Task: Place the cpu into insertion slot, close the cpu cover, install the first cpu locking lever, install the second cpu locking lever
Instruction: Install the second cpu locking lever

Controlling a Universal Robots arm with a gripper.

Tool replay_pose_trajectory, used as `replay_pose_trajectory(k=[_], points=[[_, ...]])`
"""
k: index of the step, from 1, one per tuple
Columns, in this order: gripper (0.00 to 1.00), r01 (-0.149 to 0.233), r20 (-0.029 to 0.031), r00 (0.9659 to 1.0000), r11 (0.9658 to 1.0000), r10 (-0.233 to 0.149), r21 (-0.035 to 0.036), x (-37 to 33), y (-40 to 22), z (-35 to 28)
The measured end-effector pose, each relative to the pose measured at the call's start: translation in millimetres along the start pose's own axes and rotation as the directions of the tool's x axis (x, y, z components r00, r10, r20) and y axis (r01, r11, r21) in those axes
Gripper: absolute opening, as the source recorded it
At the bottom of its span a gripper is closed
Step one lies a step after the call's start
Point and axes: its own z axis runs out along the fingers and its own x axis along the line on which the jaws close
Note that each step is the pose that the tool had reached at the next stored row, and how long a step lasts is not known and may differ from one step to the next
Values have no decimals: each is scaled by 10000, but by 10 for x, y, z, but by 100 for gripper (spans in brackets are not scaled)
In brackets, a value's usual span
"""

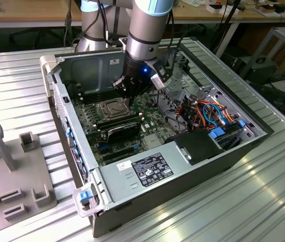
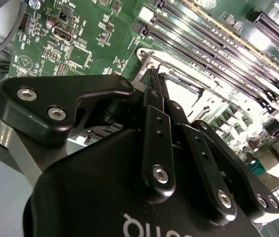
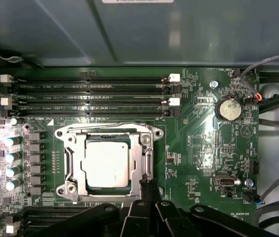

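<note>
Since your gripper [image 3: 148,190] has its fingers pressed together with nothing visible between them, it grips nothing; its tip stands just beside the socket [image 3: 62,133] edge. The chip [image 3: 105,164] already lies in the socket, and the cover [image 3: 75,154] seems lowered around it. Whether it is locked you cannot tell.

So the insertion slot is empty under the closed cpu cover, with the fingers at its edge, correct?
Not empty: in the first wrist view the cpu sits in the insertion slot under the closed cpu cover, with the fingers at its edge.
</note>
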Motion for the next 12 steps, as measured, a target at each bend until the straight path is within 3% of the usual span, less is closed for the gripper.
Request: replay_pose_trajectory(k=[7, 12], points=[[11, -7, -23, 10000, 10000, 7, 70, -9, -91, 0], [11, -7, -35, 10000, 10000, 7, 90, -10, -108, 4]])
